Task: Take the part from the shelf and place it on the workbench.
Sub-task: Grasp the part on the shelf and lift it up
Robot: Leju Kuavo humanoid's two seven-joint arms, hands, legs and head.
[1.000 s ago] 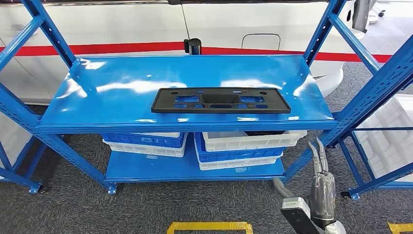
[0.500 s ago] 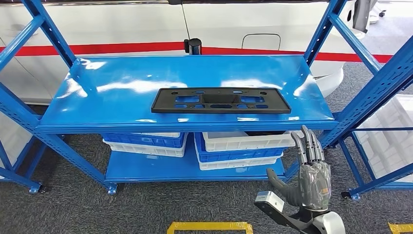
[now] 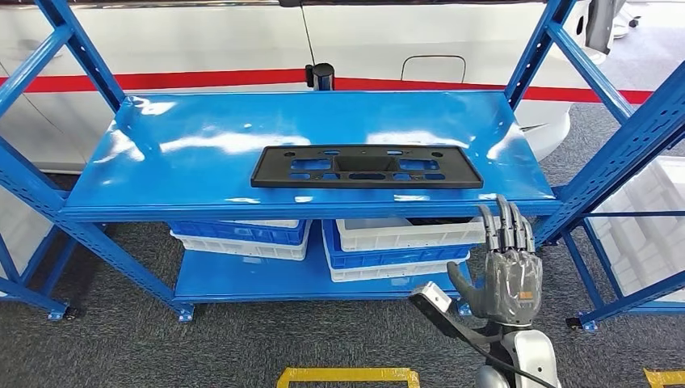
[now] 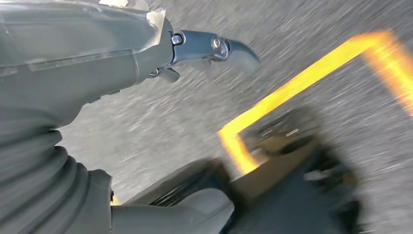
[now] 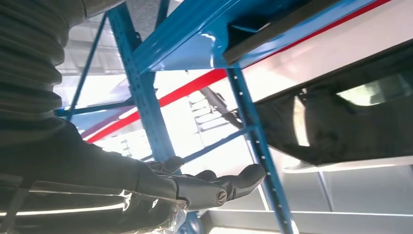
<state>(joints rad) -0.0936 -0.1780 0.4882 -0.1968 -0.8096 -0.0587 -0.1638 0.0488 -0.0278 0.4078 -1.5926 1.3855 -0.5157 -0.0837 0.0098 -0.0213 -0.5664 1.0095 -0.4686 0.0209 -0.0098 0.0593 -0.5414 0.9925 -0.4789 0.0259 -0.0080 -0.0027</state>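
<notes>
Below the shelf's (image 3: 202, 174) front edge, the right hand (image 3: 506, 271) hovers empty with fingers extended; the part (image 3: 366, 166) lies mid-shelf.

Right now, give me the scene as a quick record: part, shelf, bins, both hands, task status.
part: black flat plate, lying on the top shelf, near its front edge, untouched
shelf: blue metal rack, glossy top level
bins: white and blue crates stacked on the lower level
right hand: raised in front of the rack's right end, below the top level, fingers spread and pointing up, holding nothing
left hand: hanging over grey floor with yellow tape, holding nothing
task status: part not yet picked
</notes>
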